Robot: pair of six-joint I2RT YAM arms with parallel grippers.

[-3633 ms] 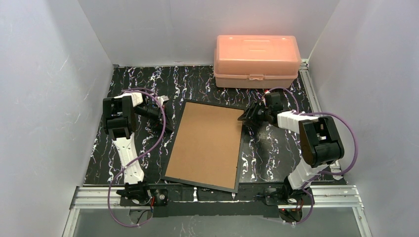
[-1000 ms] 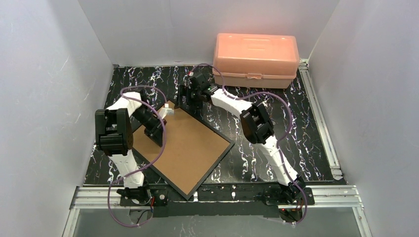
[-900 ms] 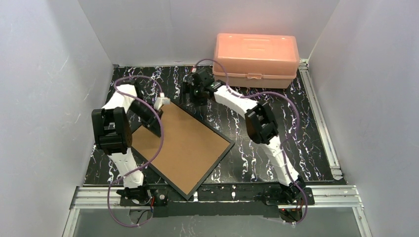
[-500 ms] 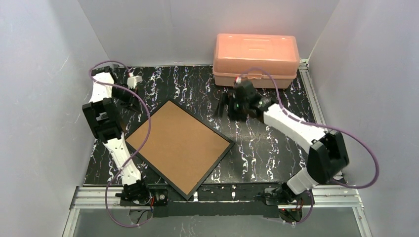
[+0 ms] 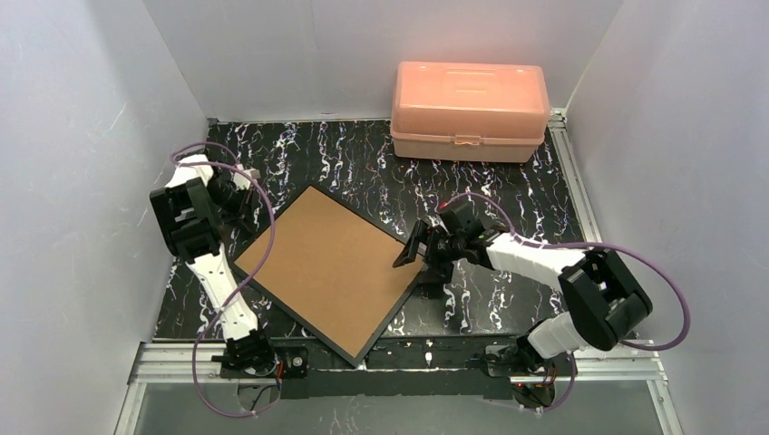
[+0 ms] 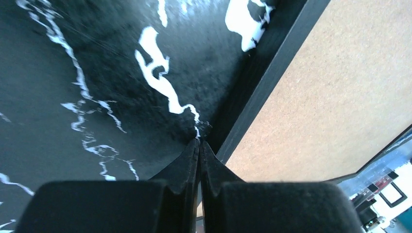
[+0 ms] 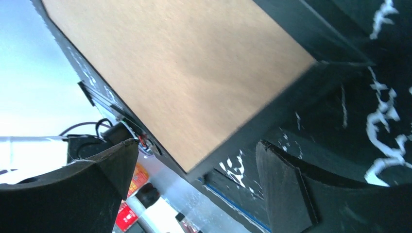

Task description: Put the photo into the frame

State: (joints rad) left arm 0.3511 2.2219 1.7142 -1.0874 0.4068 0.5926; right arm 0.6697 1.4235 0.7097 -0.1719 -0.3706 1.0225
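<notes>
Frame [image 5: 328,268] lay face down on the table [image 5: 508,181], brown back up, turned like a diamond, its long axis running from far left to near right. Its right corner sat between the 2 spread fingers of the right gripper [image 5: 419,263], so that arm looked better placed to lift or flip it. The left gripper [image 6: 199,145], pressed together on nothing, rested just beside the frame's far-left edge. No photo showed in any view. A pink box [image 5: 471,109] stood well apart at the back, blocking nothing.
</notes>
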